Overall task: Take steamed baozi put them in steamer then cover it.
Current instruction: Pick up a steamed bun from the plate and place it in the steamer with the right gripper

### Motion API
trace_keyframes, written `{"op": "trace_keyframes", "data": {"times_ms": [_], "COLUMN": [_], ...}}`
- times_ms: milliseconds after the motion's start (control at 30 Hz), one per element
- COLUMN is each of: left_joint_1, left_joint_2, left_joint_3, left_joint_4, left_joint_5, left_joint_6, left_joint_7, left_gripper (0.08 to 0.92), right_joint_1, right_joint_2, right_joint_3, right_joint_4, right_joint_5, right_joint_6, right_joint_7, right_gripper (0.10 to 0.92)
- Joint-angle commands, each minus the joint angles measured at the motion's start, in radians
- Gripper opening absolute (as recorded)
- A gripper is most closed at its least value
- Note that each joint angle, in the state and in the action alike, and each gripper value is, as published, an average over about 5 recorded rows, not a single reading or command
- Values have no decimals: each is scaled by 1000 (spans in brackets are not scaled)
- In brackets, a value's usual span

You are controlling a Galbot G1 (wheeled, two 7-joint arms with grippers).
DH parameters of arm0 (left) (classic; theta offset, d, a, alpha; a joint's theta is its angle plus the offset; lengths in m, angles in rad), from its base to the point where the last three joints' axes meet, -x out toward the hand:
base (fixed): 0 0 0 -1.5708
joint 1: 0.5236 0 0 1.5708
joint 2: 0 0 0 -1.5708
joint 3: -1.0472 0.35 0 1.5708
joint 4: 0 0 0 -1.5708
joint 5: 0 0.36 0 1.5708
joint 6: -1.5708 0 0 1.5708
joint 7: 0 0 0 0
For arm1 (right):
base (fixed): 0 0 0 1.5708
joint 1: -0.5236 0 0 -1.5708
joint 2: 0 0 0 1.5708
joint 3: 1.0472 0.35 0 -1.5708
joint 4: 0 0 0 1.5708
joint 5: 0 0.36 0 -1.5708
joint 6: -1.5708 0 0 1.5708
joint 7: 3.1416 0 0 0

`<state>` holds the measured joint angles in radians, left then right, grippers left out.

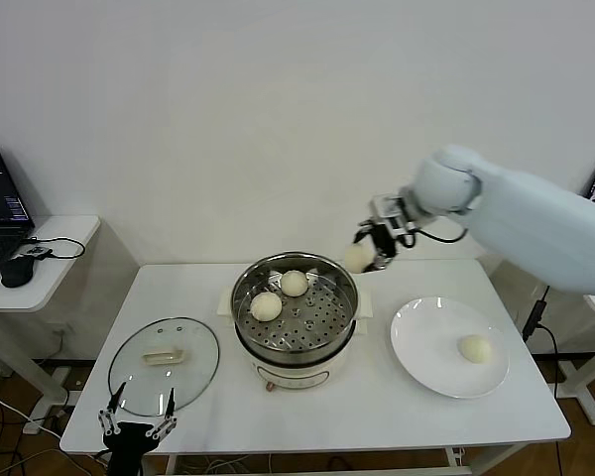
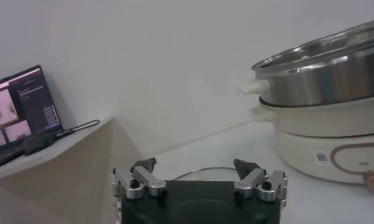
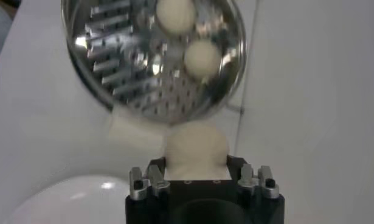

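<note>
Head view shows the right pincer [image 1: 366, 254] clamped on a steamed baozi [image 1: 358, 257], raised just beyond the steamer [image 1: 296, 309] rim on the plate [image 1: 449, 348] side. Two buns [image 1: 279, 296] lie inside the steamer, one on the plate; the left pincer [image 1: 136, 421] hangs parted near the glass lid [image 1: 164, 365], off the worktop [image 1: 377, 412] edge

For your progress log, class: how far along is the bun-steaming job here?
Done: two buns sit in the steamer. In hand: the right hand carries a third bun beside the steamer's rim. Left: one bun on the plate, and the glass lid lies on the table. The left hand waits open by the lid.
</note>
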<state>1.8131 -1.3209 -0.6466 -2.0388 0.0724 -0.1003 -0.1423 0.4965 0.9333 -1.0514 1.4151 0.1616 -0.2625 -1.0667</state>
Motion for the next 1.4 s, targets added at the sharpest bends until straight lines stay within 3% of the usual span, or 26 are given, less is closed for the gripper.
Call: {"op": "trace_keyframes", "data": {"times_ms": [33,567,767,1200,1400], "left_joint_1": [2,6,2,5,8], "left_joint_2": [0,-9,-11,-14,-14], "left_joint_3": [-7,-19,-18,-16,-17], "left_joint_4": [-1,-2,1,3,2], "left_joint_5": [-2,-6,-7,-6,-6], "left_joint_6": [0,-5,-6,-9,-11], "left_joint_7": [0,-3,-4,-6,-8], "left_gripper": [823,823,823,823,823], "right_joint_1": [20,-63,-69,-70,-50], "right_joint_2": [182,289,273,237,225], "right_joint_3": [-95,-155,-169,-178,-170], "right_joint_4": [-25,-94,-89,-49,-44], "right_joint_5": [46,-167,-238,-234,-221], "right_joint_6": [120,422,476,500,497], "right_joint_7": [29,16,5,-13,-14], "right_gripper": [634,632,635,639,746]}}
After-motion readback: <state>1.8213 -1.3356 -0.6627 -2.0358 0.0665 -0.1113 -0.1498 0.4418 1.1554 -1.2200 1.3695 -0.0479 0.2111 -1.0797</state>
